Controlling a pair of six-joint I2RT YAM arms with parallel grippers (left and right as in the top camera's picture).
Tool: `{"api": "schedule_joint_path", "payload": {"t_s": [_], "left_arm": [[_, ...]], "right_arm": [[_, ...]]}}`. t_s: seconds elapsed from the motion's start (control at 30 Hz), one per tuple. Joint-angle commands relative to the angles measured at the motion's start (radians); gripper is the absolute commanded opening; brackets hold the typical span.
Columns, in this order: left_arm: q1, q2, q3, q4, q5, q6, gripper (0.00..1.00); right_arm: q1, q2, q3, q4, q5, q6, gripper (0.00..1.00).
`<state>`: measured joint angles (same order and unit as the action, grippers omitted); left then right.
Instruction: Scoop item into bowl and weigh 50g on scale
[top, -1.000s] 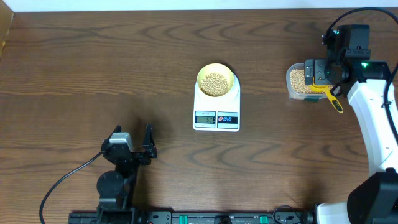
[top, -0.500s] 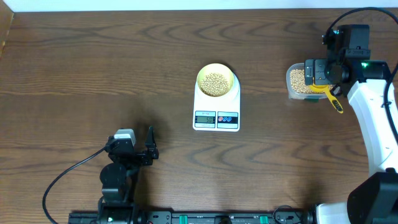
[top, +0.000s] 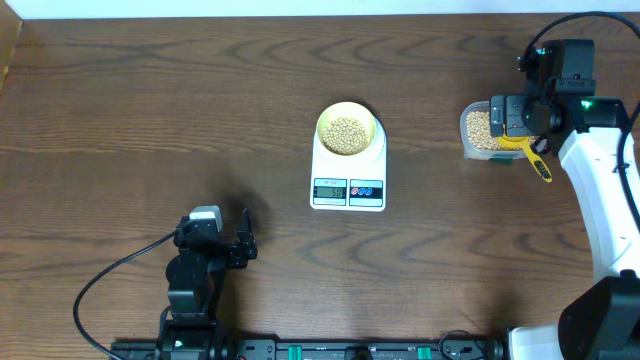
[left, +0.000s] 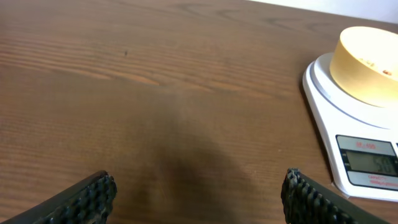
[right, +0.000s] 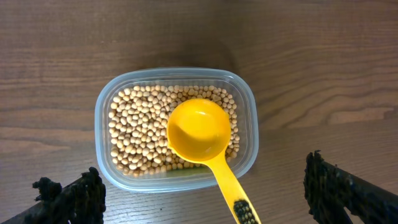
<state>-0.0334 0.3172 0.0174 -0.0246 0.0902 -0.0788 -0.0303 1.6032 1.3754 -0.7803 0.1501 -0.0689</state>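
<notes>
- Left tool (top: 218, 240) is sinking toward the counter, jaws gaping wide, gripping nothing.
- Bowl (top: 372, 122) of beans (top: 347, 134) is sitting on the scale (top: 347, 185) mid-counter, ahead-right of that tool, well apart.
- Right tool (right: 208, 196) is hovering wide open and empty above the scoop (right: 199, 130) lying in the tub (right: 102, 112) near the right edge, handle pointing toward it.

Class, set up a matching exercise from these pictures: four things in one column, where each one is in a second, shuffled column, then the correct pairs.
Column one
1. bowl
2. yellow scoop
3. scale
4. left gripper

Column two
A. lying in the clear tub, on the beans
B. open, only bare wood between its fingers
C. on the scale's platform
D. on the table, under the bowl

Pairs: 1-C, 2-A, 3-D, 4-B
</notes>
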Motion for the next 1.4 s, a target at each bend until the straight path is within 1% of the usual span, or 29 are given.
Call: {"api": "schedule_joint_path", "payload": {"t_s": [0.0, 0.27, 0.6, 0.9, 1.1, 1.37], "left_arm": [[0.004, 0.002, -0.013, -0.041, 0.002, -0.005, 0.87], [0.004, -0.047, -0.013, -0.041, 0.002, -0.005, 0.87], [0.004, -0.164, -0.013, -0.040, 0.002, -0.005, 0.87], [0.004, -0.233, -0.013, -0.040, 0.002, -0.005, 0.87], [0.004, -0.317, -0.013, -0.037, 0.002, -0.005, 0.87], [0.004, -0.315, -0.013, -0.039, 0.002, -0.005, 0.87]], "right_arm": [[0.004, -0.014, 0.019, 0.002, 0.000, 0.012, 0.99], [0.004, -0.013, 0.019, 0.002, 0.000, 0.012, 0.99], [0.004, -0.013, 0.019, 0.002, 0.000, 0.012, 0.99], [0.004, -0.013, 0.019, 0.002, 0.000, 0.012, 0.99], [0.004, -0.013, 0.019, 0.002, 0.000, 0.012, 0.99], [0.004, -0.013, 0.019, 0.002, 0.000, 0.012, 0.99]]}}
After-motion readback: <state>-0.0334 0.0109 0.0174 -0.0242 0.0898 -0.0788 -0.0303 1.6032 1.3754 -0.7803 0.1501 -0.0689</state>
